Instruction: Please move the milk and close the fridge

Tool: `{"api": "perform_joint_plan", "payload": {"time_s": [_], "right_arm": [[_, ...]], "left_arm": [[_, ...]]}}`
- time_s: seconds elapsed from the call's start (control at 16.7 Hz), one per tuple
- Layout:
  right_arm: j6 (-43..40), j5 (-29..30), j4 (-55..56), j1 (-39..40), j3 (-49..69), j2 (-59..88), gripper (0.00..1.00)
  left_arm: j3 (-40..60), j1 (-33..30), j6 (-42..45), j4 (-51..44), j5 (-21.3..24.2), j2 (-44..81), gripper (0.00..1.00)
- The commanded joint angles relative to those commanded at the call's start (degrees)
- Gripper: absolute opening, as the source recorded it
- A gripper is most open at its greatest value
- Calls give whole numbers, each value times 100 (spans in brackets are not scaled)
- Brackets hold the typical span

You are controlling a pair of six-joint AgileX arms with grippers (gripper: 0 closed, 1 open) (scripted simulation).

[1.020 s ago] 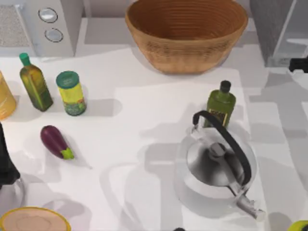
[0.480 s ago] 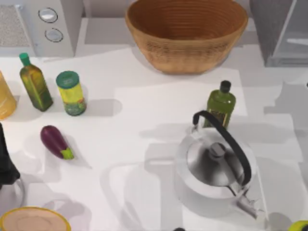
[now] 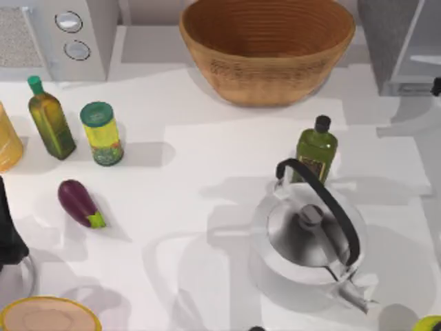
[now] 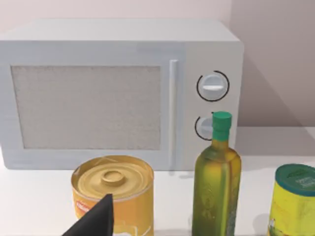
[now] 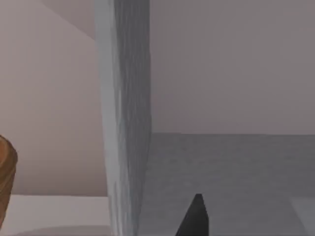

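The fridge [image 3: 390, 43] is the grey cabinet at the table's back right, with a lighter grey panel [image 3: 422, 41] showing beside its darker wall. In the right wrist view its grey wall edge [image 5: 125, 123] stands upright close ahead, and a paler grey space lies beyond it. My right gripper [image 3: 436, 86] peeks in at the top view's right edge, just in front of the fridge. My left arm [image 3: 8, 234] rests at the left edge. The milk is out of view.
A wicker basket [image 3: 267, 48] sits at the back centre, and a microwave [image 3: 58, 34] with two knobs at the back left. A kettle [image 3: 306, 238] and a dark green bottle [image 3: 315, 148] stand centre right. At the left are an oil bottle [image 3: 49, 117], a green-lidded jar [image 3: 102, 134], an aubergine [image 3: 80, 203] and a yellow can [image 4: 114, 194].
The dark tip of my right gripper slipped off the top view's right edge, then came back a little nearer the fridge. Shadows on the table's right side shifted. The left arm stayed put.
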Motion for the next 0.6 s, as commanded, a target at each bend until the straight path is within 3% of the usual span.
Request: {"api": "perform_joint_plan", "payload": {"time_s": [0.6], "right_arm": [[24, -633, 306, -701, 2068, 1974, 0]], "left_arm": [[0, 0, 0, 0, 0, 0, 100]]}}
